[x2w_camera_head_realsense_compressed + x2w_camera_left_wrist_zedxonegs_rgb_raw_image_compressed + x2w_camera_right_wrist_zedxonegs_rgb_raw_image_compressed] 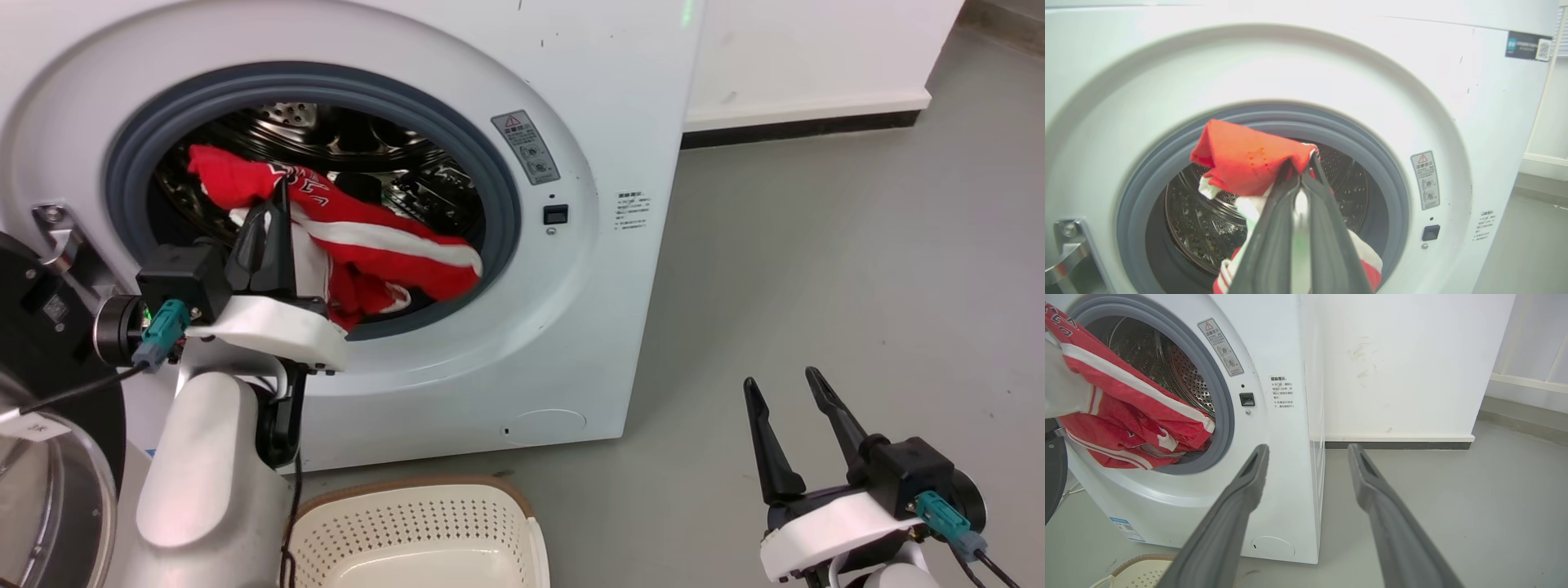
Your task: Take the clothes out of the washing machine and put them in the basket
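The white washing machine point(571, 98) stands with its door swung aside and its steel drum showing. Red clothes point(384, 245) with white trim hang out over the grey ring at the drum mouth. My left gripper point(273, 212) is at the mouth, shut on the red fabric point(1245, 159), which drapes over the fingertips in the left wrist view. Most of the jersey point(1126, 412) sags below the grip onto the lower ring. My right gripper point(784, 384) stands open over the floor at the lower right, nothing between its fingers point(1249, 477). The cream basket point(416, 531) sits below the washer.
The round washer door point(49, 457) hangs open at the far left beside my left arm. Grey floor point(816, 245) stretches to the right of the machine, up to a white wall with a dark skirting point(800, 126).
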